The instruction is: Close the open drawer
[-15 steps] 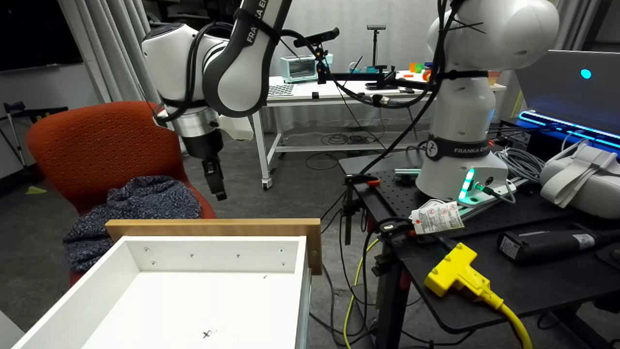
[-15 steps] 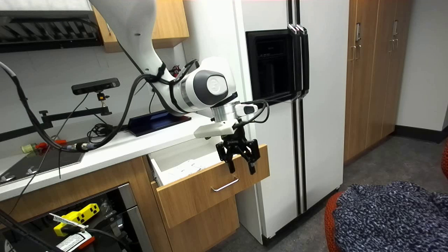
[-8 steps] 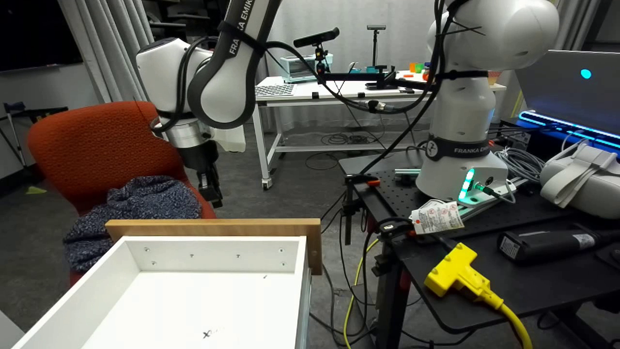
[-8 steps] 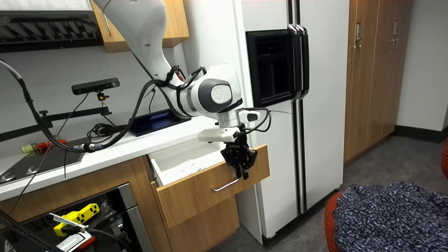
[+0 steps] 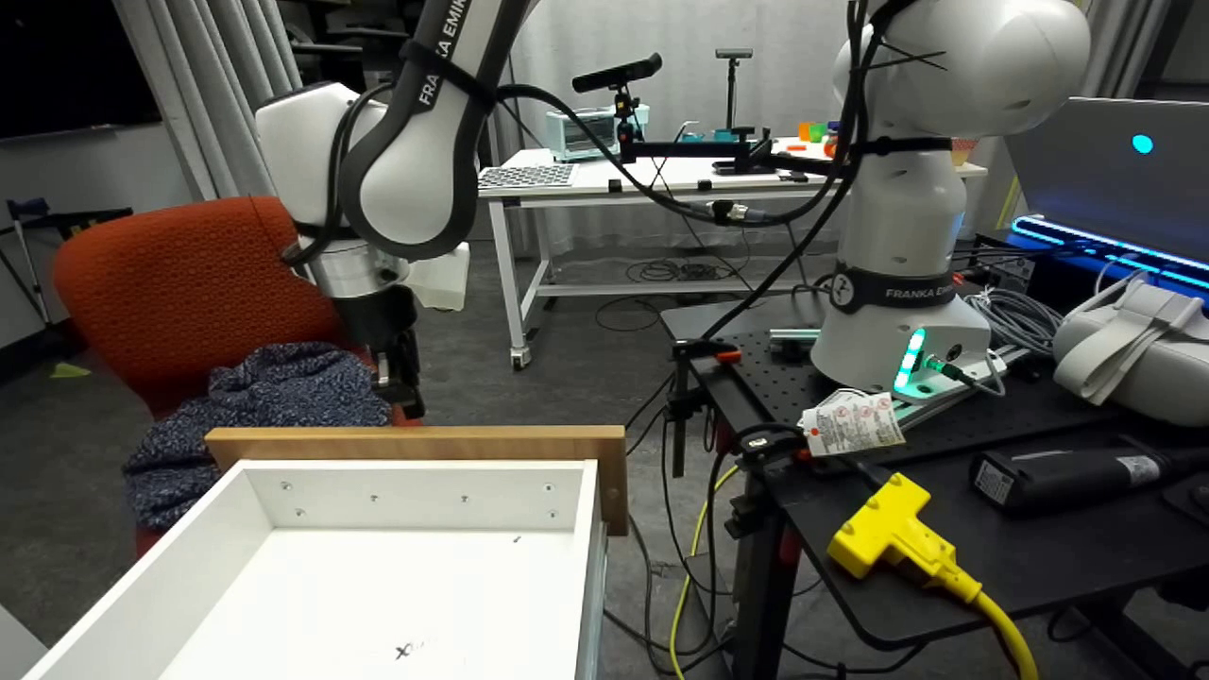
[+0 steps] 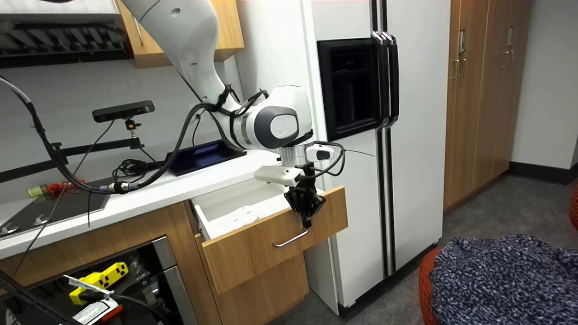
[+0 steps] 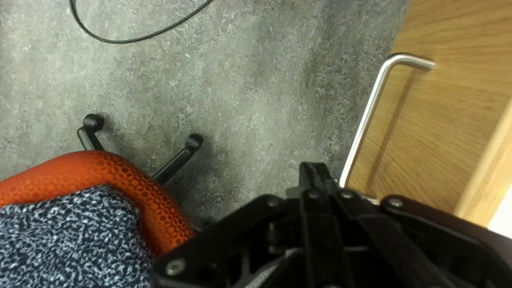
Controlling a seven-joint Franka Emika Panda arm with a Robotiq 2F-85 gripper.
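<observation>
The drawer (image 5: 397, 586) is pulled out, its white inside showing in both exterior views. Its wooden front (image 6: 253, 257) carries a silver bar handle (image 6: 291, 239), which in the wrist view is a long metal bar (image 7: 370, 112) on the right. My gripper (image 6: 307, 223) is on the outer side of the front, near one end of the handle. Its fingertips (image 7: 308, 170) meet with nothing between them, beside the handle on the floor side. Whether they touch the handle or front, I cannot tell.
An orange chair (image 5: 198, 293) with a dark fuzzy cloth (image 7: 72, 240) stands close to the gripper's outer side. A white fridge (image 6: 415, 135) rises beside the drawer. The counter (image 6: 158, 194) lies above it. A black cart (image 5: 945, 557) bears the arm's base.
My gripper has come down and closer to the drawer's front. Its fingers have gone from wide open to shut. The drawer has not moved.
</observation>
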